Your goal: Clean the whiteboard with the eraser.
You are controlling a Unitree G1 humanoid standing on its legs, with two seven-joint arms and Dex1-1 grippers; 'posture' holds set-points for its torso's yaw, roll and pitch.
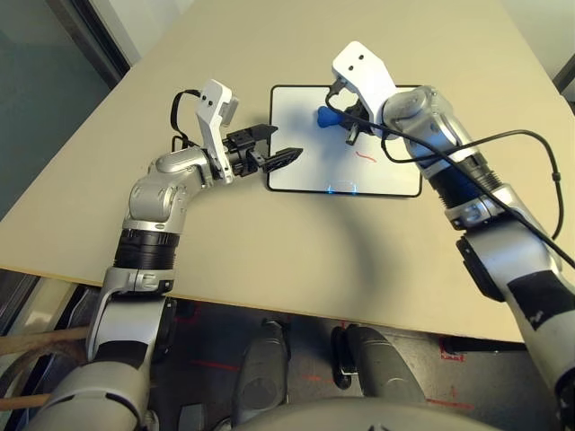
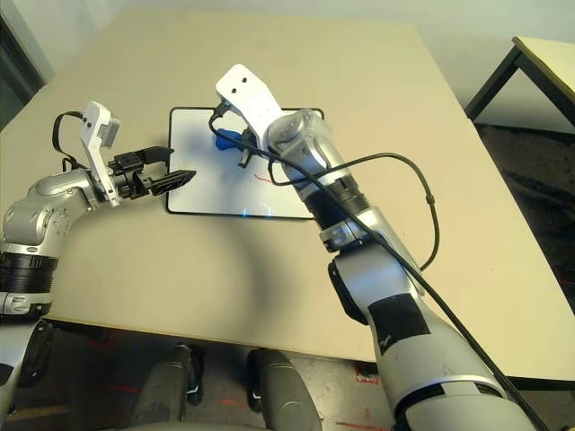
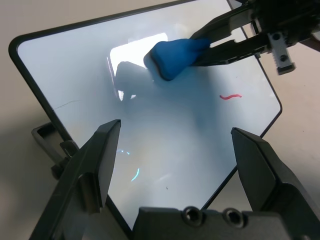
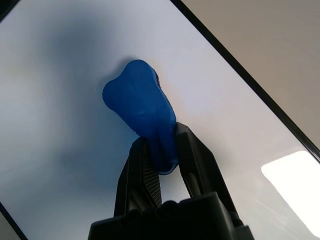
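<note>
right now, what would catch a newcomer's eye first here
The blue eraser, pinched in the right claw and pressed to the whiteboard, stands out first. A small red mark sits on the board near the eraser, on the robot's side of it, and there are faint blue traces by the near edge. The left claw hangs open at the board's left edge.

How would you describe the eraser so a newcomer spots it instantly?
Find the whiteboard lying on the tan table. Over its far part, the right gripper pinches the eraser. It is the lone bright blue lump, unlike the thin red mark.
</note>
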